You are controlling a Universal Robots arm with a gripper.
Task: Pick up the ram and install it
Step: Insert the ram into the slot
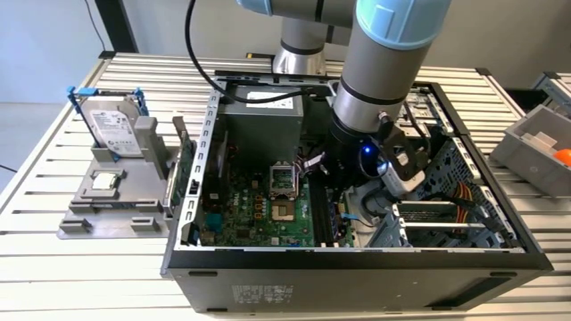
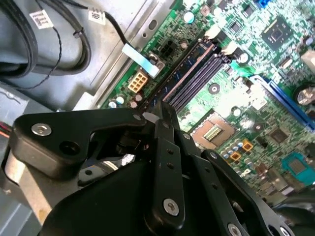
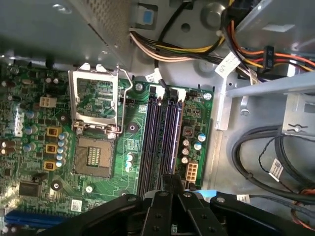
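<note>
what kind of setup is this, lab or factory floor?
Most likely a lab test bench for PC assembly, not a production line. An open computer case lies on a slatted metal table, a grey fixture beside it holds loose parts such as a hard drive, and the pincer hangs over the motherboard's memory slots.

1. You have an open computer case (image 1: 357, 257) lying on the slatted table (image 1: 53, 267), with the motherboard (image 1: 259, 210) flat inside it toward the exterior view's left.
2. The arm reaches down into the case, and the gripper (image 3: 170, 184) sits right over one end of the memory slots (image 3: 162, 132) in the first wrist view.
3. The processor socket (image 3: 93, 157) lies just beside those slots on the board.
4. A bundle of cables (image 3: 197, 46) runs past the far end of the slots.
5. Outside the case, on the exterior view's left, a holder (image 1: 111, 210) stands on the table with a hard drive (image 1: 116, 130) upright in it and a small chip (image 1: 105, 179) lying in front of the drive.
6. A bin (image 1: 535, 150) sits beyond the case on the exterior view's right.
</note>
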